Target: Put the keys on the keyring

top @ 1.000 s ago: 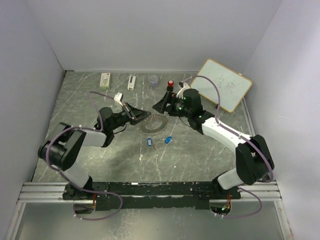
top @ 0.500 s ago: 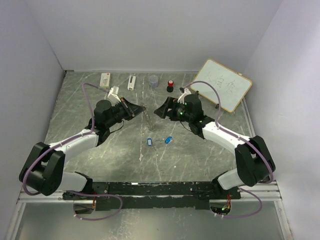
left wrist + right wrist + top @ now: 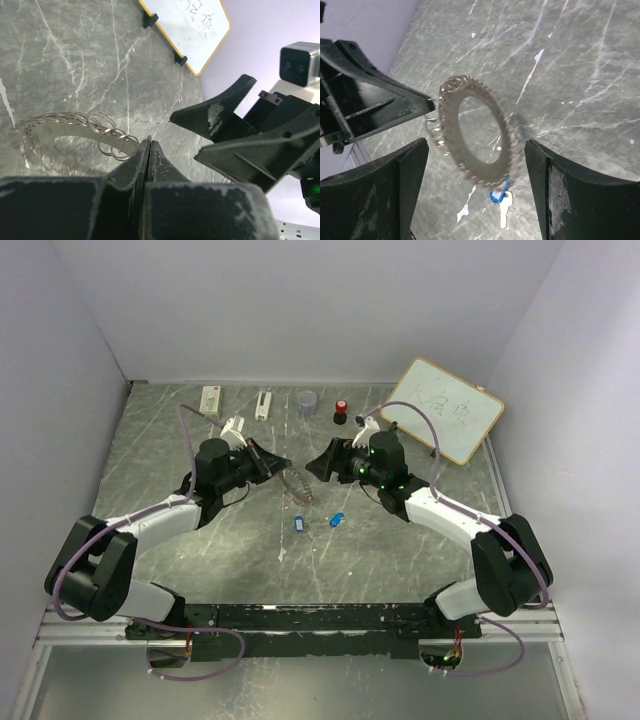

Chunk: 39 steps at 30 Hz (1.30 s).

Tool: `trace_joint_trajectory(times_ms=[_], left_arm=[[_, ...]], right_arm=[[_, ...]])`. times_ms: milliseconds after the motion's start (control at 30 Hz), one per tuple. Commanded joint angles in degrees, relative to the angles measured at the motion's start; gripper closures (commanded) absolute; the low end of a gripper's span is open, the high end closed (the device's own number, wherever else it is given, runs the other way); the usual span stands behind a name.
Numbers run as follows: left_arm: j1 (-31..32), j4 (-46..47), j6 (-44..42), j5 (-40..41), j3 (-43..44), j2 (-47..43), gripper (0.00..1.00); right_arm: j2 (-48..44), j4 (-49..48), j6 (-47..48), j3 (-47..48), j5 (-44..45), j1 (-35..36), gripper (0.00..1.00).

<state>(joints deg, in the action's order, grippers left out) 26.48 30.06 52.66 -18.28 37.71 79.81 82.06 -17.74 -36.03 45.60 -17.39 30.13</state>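
Observation:
The keyring (image 3: 297,483), a grey toothed ring, hangs tilted above the table, pinched at its edge by my left gripper (image 3: 281,466), which is shut on it. In the left wrist view the jaws (image 3: 149,142) meet on the ring's band (image 3: 55,131). My right gripper (image 3: 318,464) is open and empty, facing the ring from the right. In its wrist view the ring (image 3: 450,127) sits between its spread fingers (image 3: 476,145). Two blue keys (image 3: 299,524) (image 3: 337,519) lie on the table below the ring. One key with a white part (image 3: 499,196) shows under the ring.
A whiteboard (image 3: 448,410) leans at the back right. A red-and-black knob (image 3: 342,411), a clear cup (image 3: 307,401) and two white items (image 3: 210,400) (image 3: 263,404) stand along the back. White walls enclose the table.
The ring already hung from my left gripper a second ago. My left gripper has tilted it in the air. My right gripper has shifted slightly toward it.

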Motion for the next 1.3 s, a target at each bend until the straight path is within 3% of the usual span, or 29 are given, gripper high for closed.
trace_joint_trajectory(times_ms=[0,567,667,867,900,967,1067,1167,1267], left_arm=[[0.4,2.4,-0.7,-0.8,2.3,0.9,0.93],[0.4,-0.7,-2.9,-8.4,6.2,1.7,0.93],[0.4,-1.1,-3.3,-9.4,6.8,1.5,0.93],[0.2,-0.8,-3.1,-11.3,7.8,2.6,0.91],[0.0,-0.8,-3.0,-11.8,8.0,2.8,0.89],[-0.3,-0.6,-2.8,-12.3,8.2,3.0,0.88],[-1.3,-1.2,-3.1,-12.4,8.6,2.9,0.73],[-2.3,-3.4,-3.7,-10.3,8.8,1.5,0.31],[-2.6,-7.5,-5.7,-5.1,8.3,-2.0,0.06]], right_arm=[[-1.8,0.6,4.6,0.1,0.5,2.1,0.21],[6.2,3.8,27.6,4.0,14.3,7.4,0.23],[5.9,3.4,29.9,4.1,12.2,7.4,0.38],[3.9,-0.1,31.7,2.2,5.1,7.3,0.95],[3.2,-1.0,32.2,1.5,4.0,7.4,1.0],[1.8,-2.7,32.6,0.1,2.6,7.3,1.0],[-0.4,-4.4,32.2,-1.8,2.5,7.3,1.0],[-1.1,-3.7,31.0,-2.0,3.2,7.4,1.0],[-1.2,-2.3,30.4,-1.7,3.2,7.3,1.0]])
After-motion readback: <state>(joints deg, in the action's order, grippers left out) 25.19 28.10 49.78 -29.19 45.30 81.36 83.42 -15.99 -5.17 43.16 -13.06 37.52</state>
